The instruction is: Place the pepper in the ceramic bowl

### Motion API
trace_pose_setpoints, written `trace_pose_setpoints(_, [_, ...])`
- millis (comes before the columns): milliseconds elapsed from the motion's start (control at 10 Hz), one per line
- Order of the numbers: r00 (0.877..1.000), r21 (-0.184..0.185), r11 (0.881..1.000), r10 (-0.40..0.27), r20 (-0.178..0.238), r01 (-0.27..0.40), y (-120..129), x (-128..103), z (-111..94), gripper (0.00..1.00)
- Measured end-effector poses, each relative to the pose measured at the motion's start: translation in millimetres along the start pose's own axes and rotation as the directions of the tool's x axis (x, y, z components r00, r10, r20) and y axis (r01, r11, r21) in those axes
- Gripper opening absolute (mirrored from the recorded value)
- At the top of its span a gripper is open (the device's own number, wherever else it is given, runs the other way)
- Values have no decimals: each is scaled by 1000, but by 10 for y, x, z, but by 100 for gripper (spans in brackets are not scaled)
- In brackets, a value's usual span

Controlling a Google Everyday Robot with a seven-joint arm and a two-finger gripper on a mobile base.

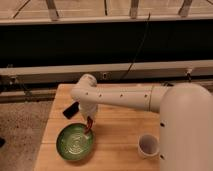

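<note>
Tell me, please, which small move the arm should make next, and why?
Probably move slightly further over the ceramic bowl, then release. The tool holds the pepper just above the bowl's upper right rim, so dropping it now might miss.

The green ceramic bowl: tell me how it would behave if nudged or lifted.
The ceramic bowl looks wide and shallow, so it would probably slide rather than tip. Its glazed surface suggests a slippery, breakable dish. The claw hangs at its rim with the pepper, so a bump could shift it.
</note>
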Motion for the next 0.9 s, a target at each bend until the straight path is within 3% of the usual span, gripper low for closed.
trace_pose_setpoints(500, [999,-3,999,-52,10,52,-101,-247,-7,0])
trace_pose_setpoints(900, [997,-6,997,-82,14,82,-180,-293,-18,4])
